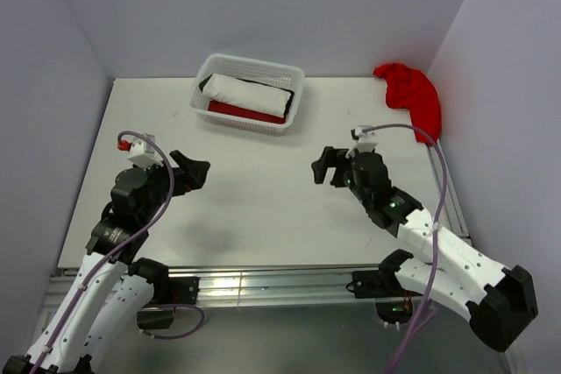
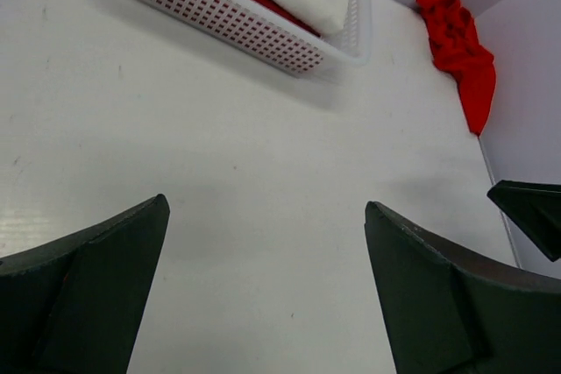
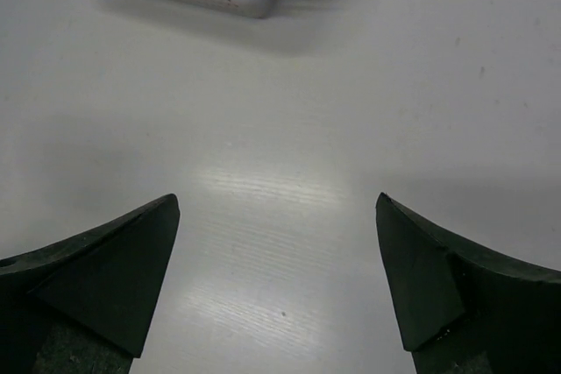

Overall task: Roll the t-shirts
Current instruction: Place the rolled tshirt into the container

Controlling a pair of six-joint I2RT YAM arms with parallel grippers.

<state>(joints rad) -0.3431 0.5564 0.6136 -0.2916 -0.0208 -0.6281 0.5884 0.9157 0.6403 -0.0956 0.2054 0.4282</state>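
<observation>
Rolled white t-shirt (image 1: 248, 95) and rolled red t-shirt (image 1: 235, 112) lay in lattice basket (image 1: 295, 94): judged done. Crumpled red t-shirt (image 1: 412, 94) lay at far right corner, unrolled: remaining. Left gripper (image 1: 196, 172), right gripper (image 1: 321, 166) hovered over table (image 1: 254, 203), jaws wide apart, empty.

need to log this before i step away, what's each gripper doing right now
left gripper: open, holding nothing
right gripper: open, holding nothing
</observation>
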